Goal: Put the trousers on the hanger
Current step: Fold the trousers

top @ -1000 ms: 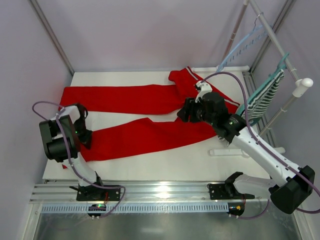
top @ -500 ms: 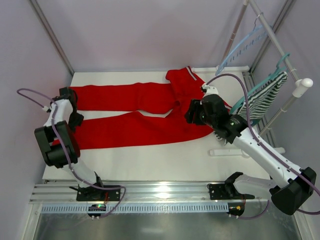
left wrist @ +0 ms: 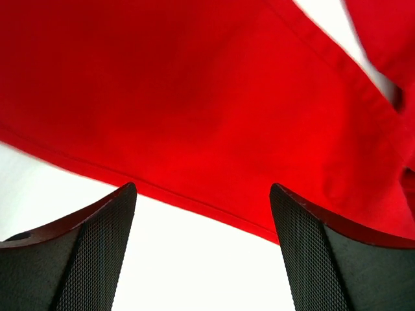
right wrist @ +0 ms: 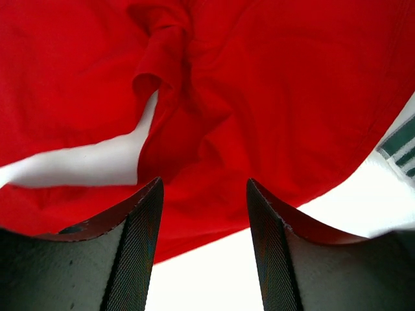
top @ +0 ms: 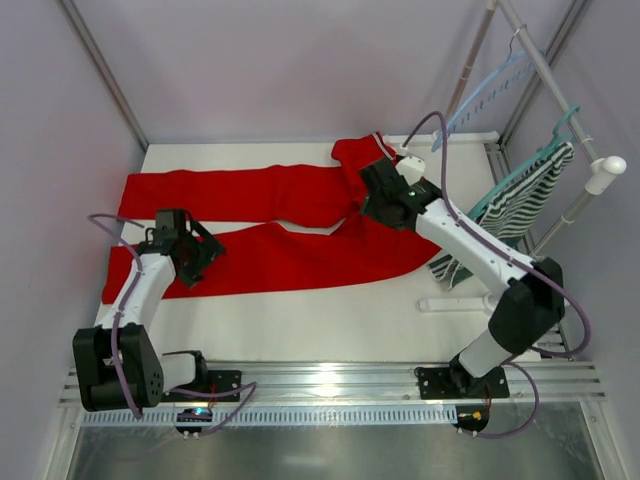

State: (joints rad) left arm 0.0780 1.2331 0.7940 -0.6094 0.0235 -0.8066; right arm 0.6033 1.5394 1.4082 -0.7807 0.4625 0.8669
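Top external view: a white, matte tabletop (top: 330, 320) sits inside a booth of plain pale lilac walls (top: 290, 60), with slim metal posts in the corners and a slotted metal rail (top: 330, 382) along the near edge.

One pair of bright red cloth trousers (top: 300, 225) lies flat on it. The two long legs stretch toward the left and the waistband with its small striped trim is at the far right, softly creased at the crotch.

Two hangers hang on the slanted rack at the right. One is the thin pale blue hanger (top: 480, 95) with a wavy notched bar, well apart from the trousers. The other is a darker teal hanger (top: 555, 135) carrying one green-and-white striped garment (top: 515, 205).

Two arms reach in. The left claw (top: 200, 250) is over the near leg. In the left wrist view its dark, textured fingers (left wrist: 97, 253) are spread wide above the leg's lower seam, holding nothing. The right claw (top: 372, 195) is over the crotch. In the right wrist view its fingers (right wrist: 139, 246) are parted, with only cloth beneath.
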